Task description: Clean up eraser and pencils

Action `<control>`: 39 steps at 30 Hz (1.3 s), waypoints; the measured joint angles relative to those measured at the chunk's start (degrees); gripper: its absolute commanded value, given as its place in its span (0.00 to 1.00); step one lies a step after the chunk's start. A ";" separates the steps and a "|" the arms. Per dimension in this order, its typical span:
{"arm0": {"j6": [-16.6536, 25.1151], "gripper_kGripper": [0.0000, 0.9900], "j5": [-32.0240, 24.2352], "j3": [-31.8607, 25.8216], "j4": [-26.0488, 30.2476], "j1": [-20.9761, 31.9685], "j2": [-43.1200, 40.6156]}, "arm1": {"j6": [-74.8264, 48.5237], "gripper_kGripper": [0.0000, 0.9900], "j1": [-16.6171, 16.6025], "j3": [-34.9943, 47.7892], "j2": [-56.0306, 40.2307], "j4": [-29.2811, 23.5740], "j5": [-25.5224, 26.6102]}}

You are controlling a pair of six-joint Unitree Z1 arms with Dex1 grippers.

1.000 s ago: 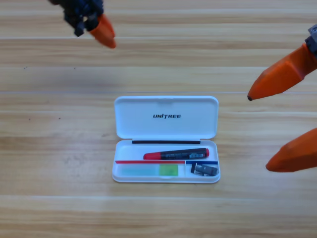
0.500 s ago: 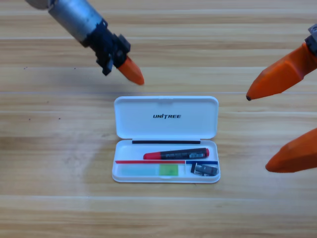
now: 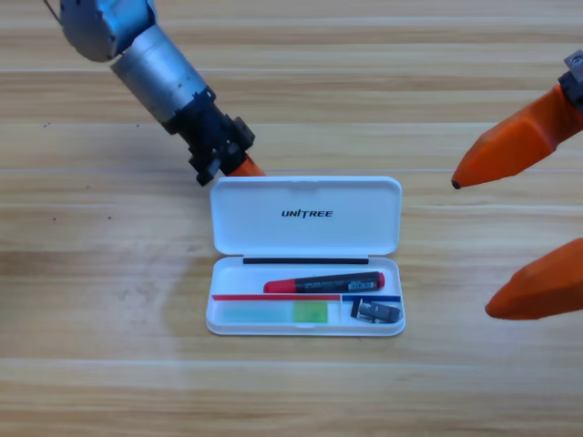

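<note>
The white case (image 3: 306, 256) lay open on the wooden table (image 3: 91, 319), its lid (image 3: 306, 215) folded back flat and its tray (image 3: 393, 320) toward the near edge. The tray held all 3 of the task's things. The red-and-black marker (image 3: 324, 282) lay lengthwise in the upper compartment, red end to the left and black body with a small red end to the right, tilted slightly. Below it, in the long lower-left compartment, sat the pale pen (image 3: 275, 312), its bright green end to the right. The eraser (image 3: 376, 312) sat in the small lower-right compartment, just beside the green end but walled off from it. The left gripper (image 3: 246, 167) reached down from the upper left and was at the lid's far left corner; only 1 orange tip showed past the black body, its end hidden behind the lid's rim, and whether its jaws were parted or closed could not be told. From that gripper, the marker, pen and eraser all lay on the other side of the lid, down and to the right in the tray. The right gripper (image 3: 469, 246) waited at the right edge, well apart from the case, its 2 orange jaws spread wide with nothing between them; the eraser was the nearest item to it, down and to its left.
</note>
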 measured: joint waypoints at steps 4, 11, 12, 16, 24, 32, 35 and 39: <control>0.06 0.00 -0.98 2.19 0.01 -0.82 -0.18 | 0.03 1.00 0.00 0.00 0.00 -0.01 0.00; 0.93 0.00 -0.99 6.85 -0.02 -1.62 -2.89 | 0.75 1.00 0.00 0.01 0.00 -0.02 0.00; 1.40 0.00 -0.99 7.77 -0.09 -1.92 -3.49 | 0.83 1.00 0.00 0.01 0.00 -0.02 0.00; 1.60 0.00 -0.99 12.12 -2.12 -3.75 -5.87 | 1.09 1.00 0.00 0.01 0.00 -0.05 0.00; 0.78 0.00 -0.76 20.33 -9.60 -6.96 -8.72 | 1.26 1.00 0.00 0.01 0.00 -0.14 0.00; -0.68 0.00 0.35 26.96 -17.28 -8.86 -10.42 | 1.38 1.00 0.00 0.10 0.00 -0.14 0.00; -1.17 0.00 1.14 29.29 -20.27 -9.31 -11.58 | 1.38 1.00 0.00 0.14 0.00 -0.14 0.00; -1.39 0.00 1.78 31.87 -23.28 -9.46 -12.90 | 1.38 1.00 0.00 0.14 0.00 -0.14 0.00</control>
